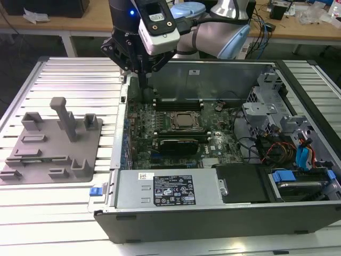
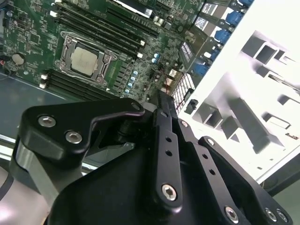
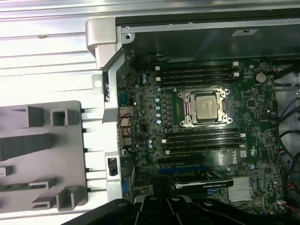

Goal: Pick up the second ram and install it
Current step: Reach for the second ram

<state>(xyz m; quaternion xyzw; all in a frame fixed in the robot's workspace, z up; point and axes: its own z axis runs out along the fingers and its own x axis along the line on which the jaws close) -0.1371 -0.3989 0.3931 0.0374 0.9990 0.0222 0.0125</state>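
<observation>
In the exterior view, the black gripper (image 1: 145, 80) hung from the silver-and-blue robot arm (image 1: 224, 32). It pointed straight down over the rear corner of the green motherboard (image 1: 226, 120), on the exterior view's left. This put it just inside the wall of the open black computer case (image 1: 213, 226) that faced the grey plastic fixture plate (image 1: 53, 160) on the slatted metal table (image 1: 69, 74). The gripper was shut and empty. I could not pick out the thin green circuit-board stick, the second ram, with any certainty.

In the second wrist view, the gripper's black linkage stood above that same case wall, with the square metal processor socket (image 2: 84, 60) to one side and the fixture plate to the other.

In the first wrist view, long black memory slots (image 3: 201, 139) ran along both sides of the socket.

By my judgement the second ram would be light, stiff and thin, and easily cracked or bent. It was best pinched across its flat faces near the top edge, away from the contact edge.
</observation>
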